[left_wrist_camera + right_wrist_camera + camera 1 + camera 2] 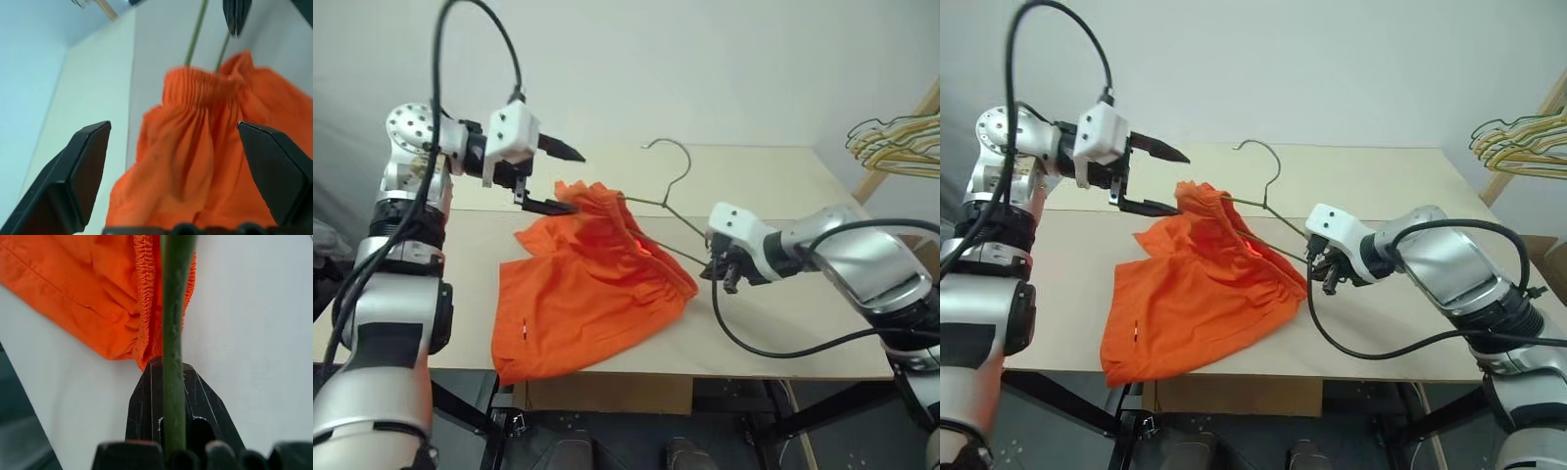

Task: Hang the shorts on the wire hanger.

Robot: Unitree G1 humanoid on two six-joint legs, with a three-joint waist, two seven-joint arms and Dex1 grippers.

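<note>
2 grippers work: right gripper (722,271) clamps the wire hanger (668,201) threaded into the shorts (587,284); left gripper (560,179) gapes wide beside the waistband.

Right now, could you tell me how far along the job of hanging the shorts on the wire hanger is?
Partly done. The wire hanger is lifted at an angle, with one end already inside the waistband of the shorts. In hand: the right gripper is shut on the hanger's wire, while the left gripper is open beside the raised waistband. Left: most of the shorts lie on the table, so they are not hanging yet.
</note>
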